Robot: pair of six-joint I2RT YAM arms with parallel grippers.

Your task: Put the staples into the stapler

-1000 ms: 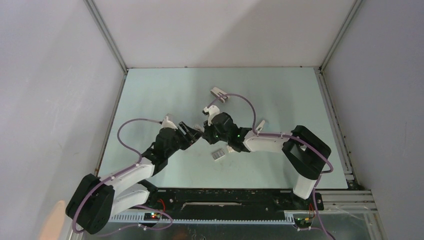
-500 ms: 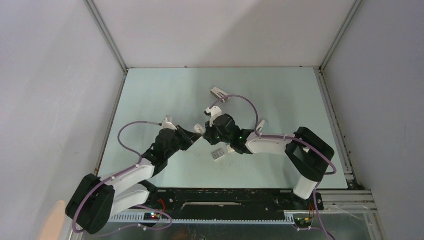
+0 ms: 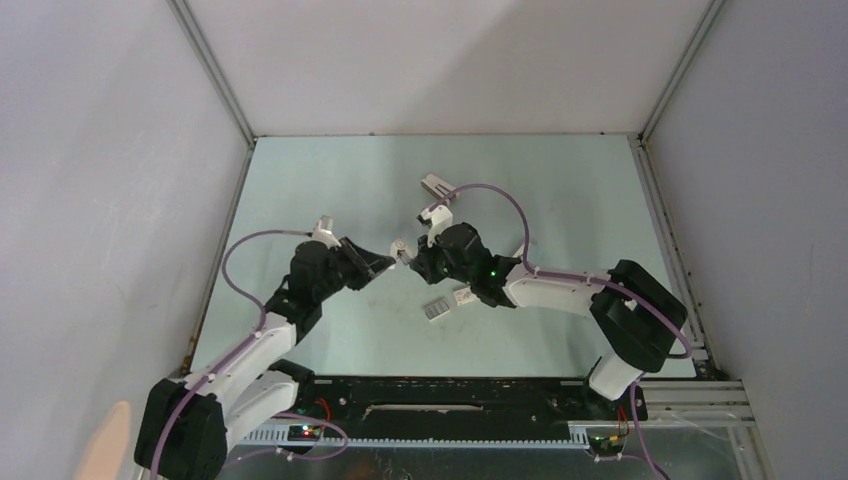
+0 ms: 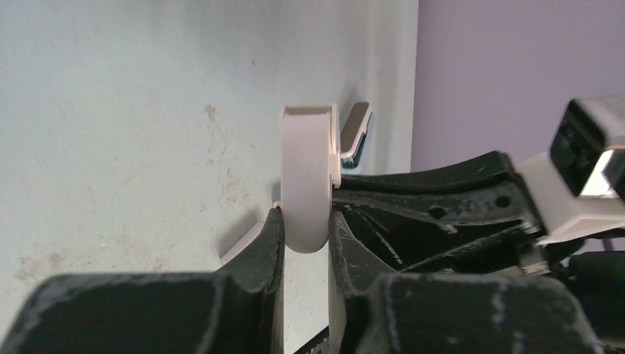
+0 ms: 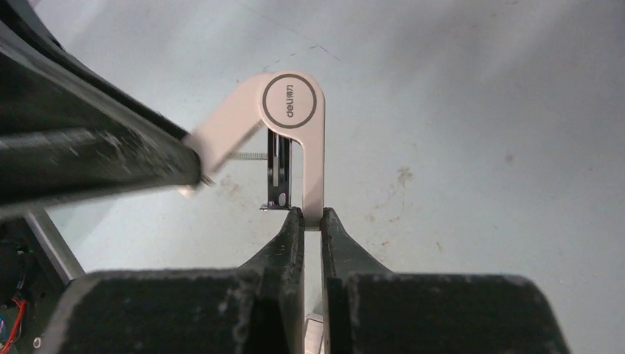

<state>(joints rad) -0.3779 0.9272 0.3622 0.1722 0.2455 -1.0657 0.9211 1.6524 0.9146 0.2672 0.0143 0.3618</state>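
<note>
The stapler [image 3: 400, 248] is pale with a round hinge end and hangs between my two grippers above the table, hinged open. In the right wrist view its body [image 5: 308, 147] stands upright, with the metal magazine [image 5: 278, 177] beside it and the other arm slanting down-left. My right gripper [image 5: 312, 217] is shut on the upright arm. My left gripper [image 4: 304, 228] is shut on the rounded end of the other arm [image 4: 304, 169]. The staples [image 3: 435, 311], a small grey ribbed block, lie on the table below the right gripper [image 3: 412, 262], apart from both grippers.
A second white stapler [image 3: 437, 187] lies farther back on the table. A small white box [image 3: 463, 296] sits next to the staples, under the right arm. Grey walls close the table on three sides.
Both grippers have moved a little toward the far side with the stapler. The left arm has swung out to the left. The staples have not moved.
</note>
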